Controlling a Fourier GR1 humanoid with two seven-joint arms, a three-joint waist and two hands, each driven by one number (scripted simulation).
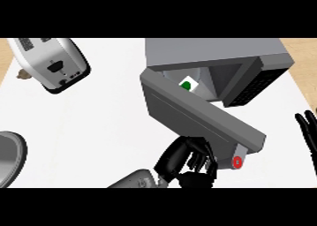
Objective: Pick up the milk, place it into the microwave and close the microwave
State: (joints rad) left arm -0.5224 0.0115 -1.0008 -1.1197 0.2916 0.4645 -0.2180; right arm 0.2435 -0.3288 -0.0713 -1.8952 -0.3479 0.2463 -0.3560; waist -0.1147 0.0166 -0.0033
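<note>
The grey microwave (219, 53) stands at the back right with its door (200, 114) swung partly out toward me. Inside, through the gap, shows the white milk carton (189, 84) with a green mark. My left hand (186, 161) lies against the outer face of the door near its free end, fingers relaxed and touching the panel, holding nothing. My right hand (312, 132) rests open at the right edge, fingers up, apart from the microwave.
A white toaster (53, 62) lies at the back left with a small brown object (22, 75) beside it. A steel bowl (4, 159) sits at the left edge. A red round knob (237, 162) marks the door's free end.
</note>
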